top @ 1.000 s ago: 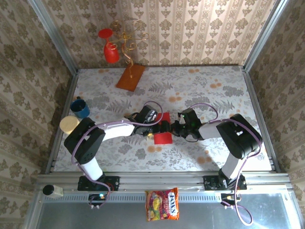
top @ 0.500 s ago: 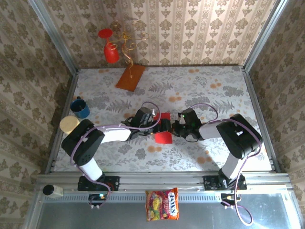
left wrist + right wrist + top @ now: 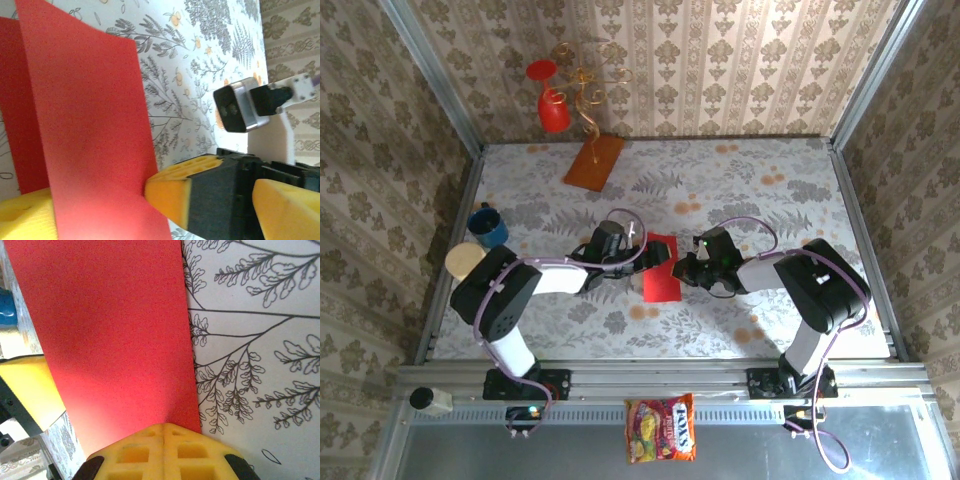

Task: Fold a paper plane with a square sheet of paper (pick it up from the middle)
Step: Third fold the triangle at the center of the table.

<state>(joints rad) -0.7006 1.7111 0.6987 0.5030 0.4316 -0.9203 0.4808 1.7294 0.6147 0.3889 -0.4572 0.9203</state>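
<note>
Floral tablecloth [image 3: 770, 200] lies under the red sheet around mid-frame, where both arms reach inward, forearms low. The right gripper [image 3: 165, 442] is clamped tight on the right edge of the folded square sheet of paper [image 3: 661, 268], whose long axis runs top to bottom, slightly tilted. The left gripper [image 3: 640, 262] gapes wide at the sheet's left side, gripping nothing.

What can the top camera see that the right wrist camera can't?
Top camera: a red plastic goblet, an orange-brown rectangular board and a colourful candy bag. Right wrist camera: up close, the right gripper pinching shut on the edge of the thin bright red paper sheet. Both: that red sheet and the flower-patterned table.
</note>
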